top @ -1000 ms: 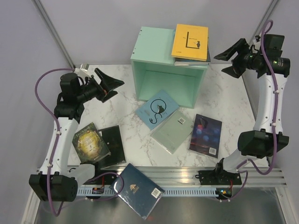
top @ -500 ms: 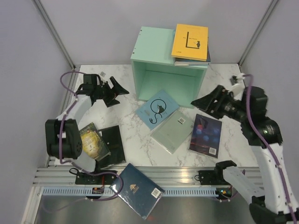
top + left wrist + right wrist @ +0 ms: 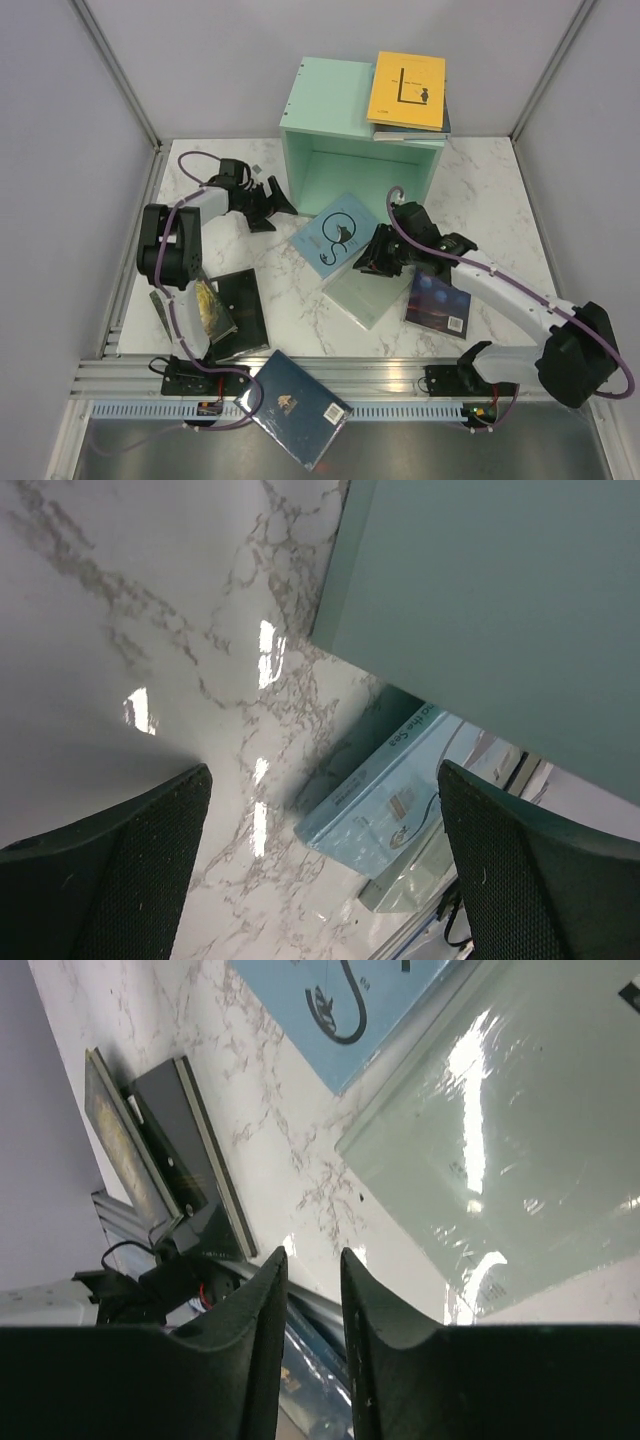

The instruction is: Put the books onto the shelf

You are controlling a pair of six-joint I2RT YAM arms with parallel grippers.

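This is a robotics lab test cell. A left arm (image 3: 160, 240) and a right arm (image 3: 510, 300) are bolted to a slotted aluminium rail (image 3: 390, 385) at the near edge of a marble-patterned surface (image 3: 480, 180). Plain grey panels (image 3: 250, 40) on bare metal posts (image 3: 115, 70) box it in, and purple cables (image 3: 626, 360) loop loose along the arms.

I look down on a white marble-patterned table (image 3: 490, 190) with grey veins. An aluminium rail (image 3: 390, 375) runs along its near edge, and plain grey walls (image 3: 200, 60) stand behind.

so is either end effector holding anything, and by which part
Nothing is held: the left end effector stands wide open and empty, the right end effector's narrow gap is empty too.
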